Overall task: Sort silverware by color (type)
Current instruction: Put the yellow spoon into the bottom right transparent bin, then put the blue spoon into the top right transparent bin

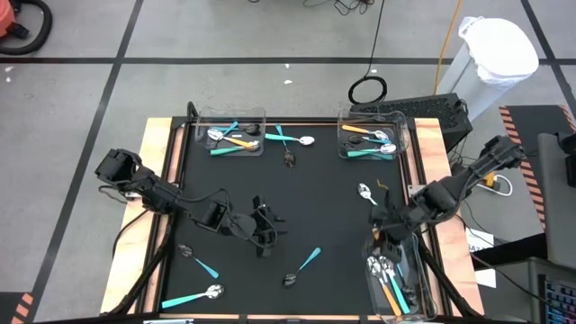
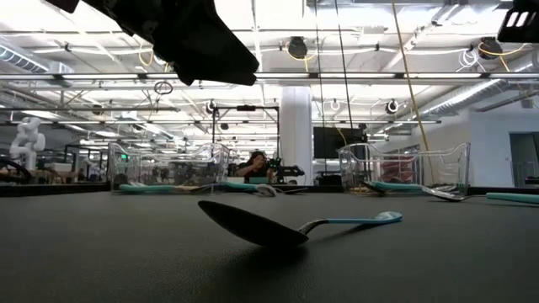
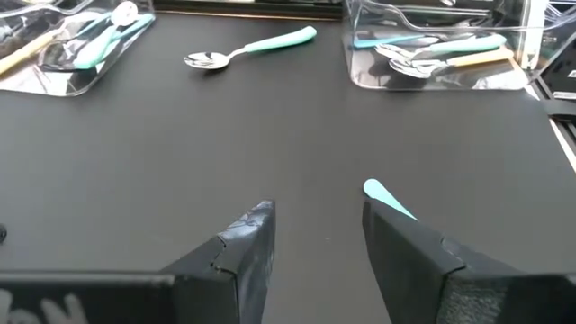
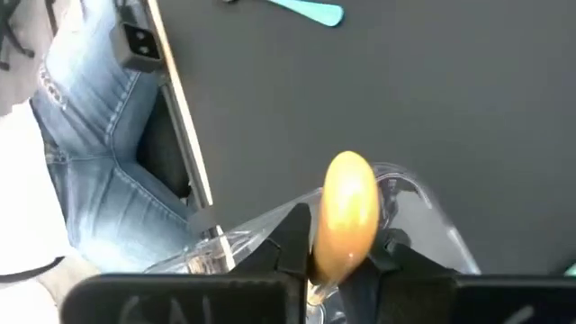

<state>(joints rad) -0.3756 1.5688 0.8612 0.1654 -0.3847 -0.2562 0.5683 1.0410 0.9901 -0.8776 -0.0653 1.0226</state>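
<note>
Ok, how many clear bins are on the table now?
3. Back-left bin and back-right bin along the table's far edge; front-right bin at the near right corner. None seems hidden.

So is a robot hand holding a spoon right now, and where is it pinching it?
Yes. The right gripper pinches an orange-yellow-handled utensil by its handle, over the clear bin. The left gripper is open and holds nothing.
</note>
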